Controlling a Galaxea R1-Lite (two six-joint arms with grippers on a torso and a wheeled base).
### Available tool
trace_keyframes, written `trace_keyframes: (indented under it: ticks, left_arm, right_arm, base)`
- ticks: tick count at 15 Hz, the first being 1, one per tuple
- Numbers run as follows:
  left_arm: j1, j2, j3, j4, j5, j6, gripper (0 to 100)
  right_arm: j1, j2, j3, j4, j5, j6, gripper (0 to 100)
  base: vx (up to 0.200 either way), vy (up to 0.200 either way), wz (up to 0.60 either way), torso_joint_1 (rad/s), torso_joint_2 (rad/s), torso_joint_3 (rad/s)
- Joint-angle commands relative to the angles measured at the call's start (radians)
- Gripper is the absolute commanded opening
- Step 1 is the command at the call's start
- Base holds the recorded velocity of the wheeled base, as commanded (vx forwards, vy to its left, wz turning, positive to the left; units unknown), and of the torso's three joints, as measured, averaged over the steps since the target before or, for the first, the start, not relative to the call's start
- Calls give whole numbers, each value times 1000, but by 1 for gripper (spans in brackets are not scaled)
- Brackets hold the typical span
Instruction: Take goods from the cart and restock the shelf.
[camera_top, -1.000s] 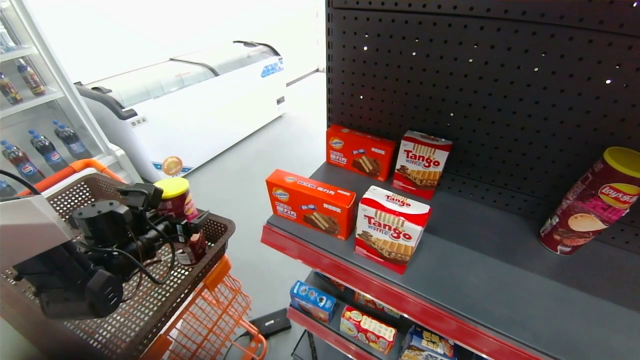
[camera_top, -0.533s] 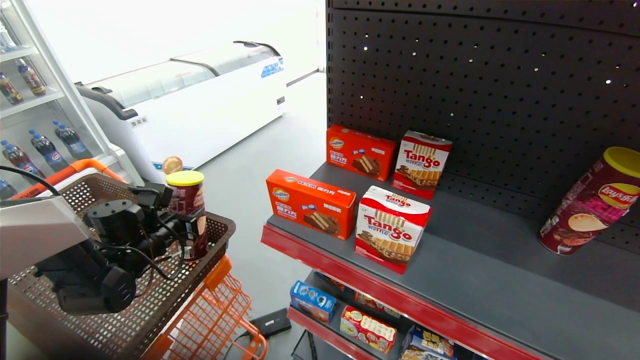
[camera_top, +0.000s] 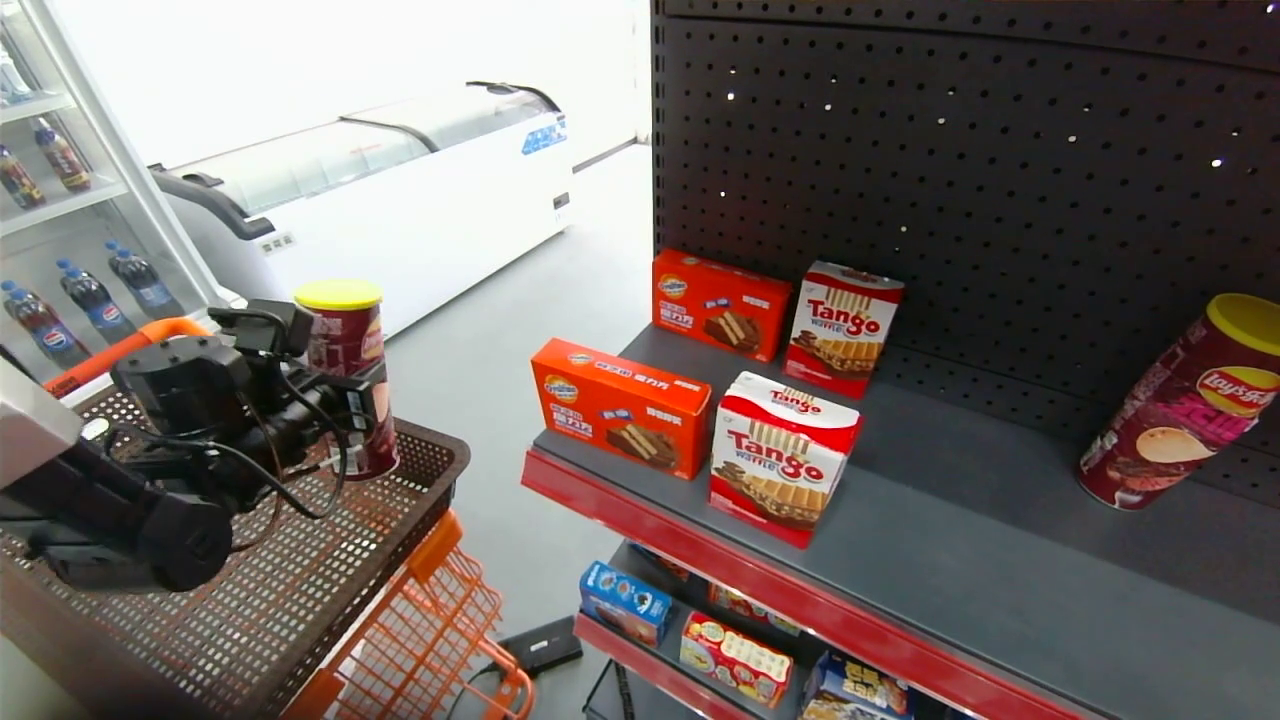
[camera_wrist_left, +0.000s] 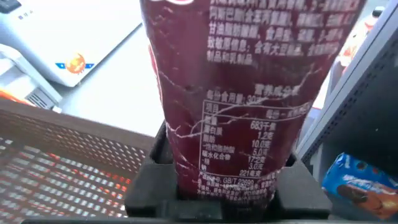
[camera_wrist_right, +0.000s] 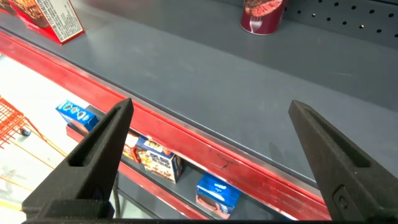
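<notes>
While the left end effector (camera_top: 352, 408) was clamped low on the upright maroon cylindrical crisp can with yellow lid (camera_top: 343, 330), held above the brown perforated cart basket (camera_top: 432, 452), I judged it could pivot in that low grip or clip the red lip of the grey shelf (camera_top: 1000, 540).

White chest freezer (camera_top: 400, 230) sitting on grey floor (camera_top: 500, 350), glass-door drinks cooler (camera_top: 70, 190) standing beside it, bright light glaring behind.

white chest freezer (camera_top: 400, 215) beside a drinks cooler (camera_top: 100, 140) with bottles (camera_top: 92, 300), grey floor (camera_top: 520, 330)
</notes>
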Motion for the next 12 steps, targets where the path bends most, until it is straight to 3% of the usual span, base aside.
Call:
trace_keyframes:
  ticks: [1, 4, 7, 8, 9, 10, 11, 12]
  left_arm:
    - [-9, -210, 18, 95, -2, -4, 0]
    - [-45, -368, 61, 161, -2, -30, 0]
    - [-93, -437, 49, 196, 4, -32, 0]
    - [-156, -480, 37, 278, 32, -36, 0]
    - [-168, -504, 29, 328, 35, -35, 0]
    - [-176, -517, 38, 339, 29, -36, 0]
    - [-254, -557, 67, 353, -17, -39, 0]
    - [-276, -586, 76, 361, -55, -53, 0]
  right_arm:
    - [0, 0, 0, 0, -1, 1, 100]
    - [0, 1, 0, 0, 1, 1, 100]
    - [0, 0, 0, 0, -1, -1, 100]
    - [0, 1, 0, 0, -1, -1, 100]
    - [0, 0, 0, 0, 1, -1, 100]
    - [0, 0, 0, 0, -1, 1, 100]
    - [0, 0, 0, 0, 1, -1, 100]
    - [0, 0, 0, 0, 1, 1, 100]
  base:
    - [0, 0, 0, 0, 0, 0]
    - [0, 0, 0, 0, 0, 0]
    - [0, 0, 0, 0, 0, 0]
    - [0, 0, 0, 0, 0, 0]
    - [0, 0, 0, 0, 0, 0]
    - [0, 0, 0, 0, 0, 0]
    - [0, 0, 0, 0, 0, 0]
    - [0, 0, 0, 0, 0, 0]
